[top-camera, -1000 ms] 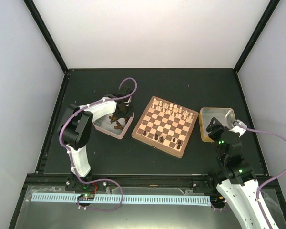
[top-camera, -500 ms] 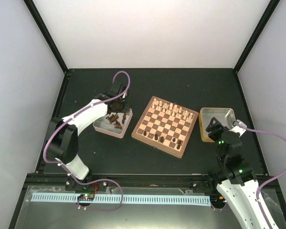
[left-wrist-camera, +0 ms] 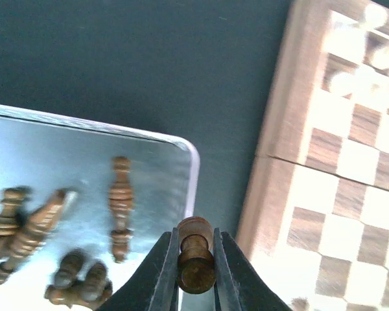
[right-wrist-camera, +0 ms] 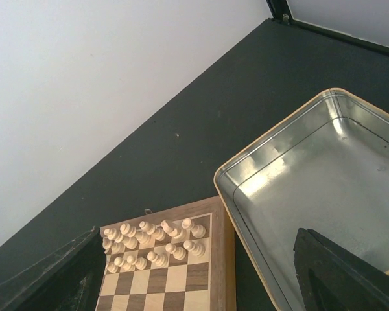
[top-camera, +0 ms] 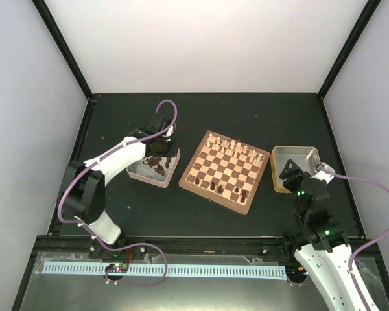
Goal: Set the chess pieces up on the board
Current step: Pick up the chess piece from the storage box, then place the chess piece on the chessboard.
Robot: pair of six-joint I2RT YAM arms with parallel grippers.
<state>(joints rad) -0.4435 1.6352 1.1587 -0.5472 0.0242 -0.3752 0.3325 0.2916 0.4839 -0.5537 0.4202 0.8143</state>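
Note:
The wooden chessboard (top-camera: pixel 225 172) lies mid-table, with cream chessmen along its far rows and a few dark brown chess pieces (top-camera: pixel 212 186) on its near rows. More dark pieces (left-wrist-camera: pixel 119 197) lie in a metal tray (top-camera: pixel 144 176) to the board's left. My left gripper (left-wrist-camera: pixel 195 269) is shut on one dark brown piece (left-wrist-camera: pixel 194 256), held over the tray's right rim (left-wrist-camera: pixel 193 165), next to the board's edge (left-wrist-camera: pixel 272 162). My right gripper (top-camera: pixel 289 172) is open and empty, at the near left corner of an empty metal tray (right-wrist-camera: pixel 350 116), beside the board's right corner (right-wrist-camera: pixel 201 285).
The black mat (top-camera: pixel 246 116) ends at a raised black frame. White walls close in the back and both sides. The right arm's base (top-camera: pixel 318 240) stands at the near right, the left arm's base (top-camera: pixel 107 227) at the near left.
The left arm has swung from over the tray's right side to its far edge and back toward the right rim. The right arm has not moved.

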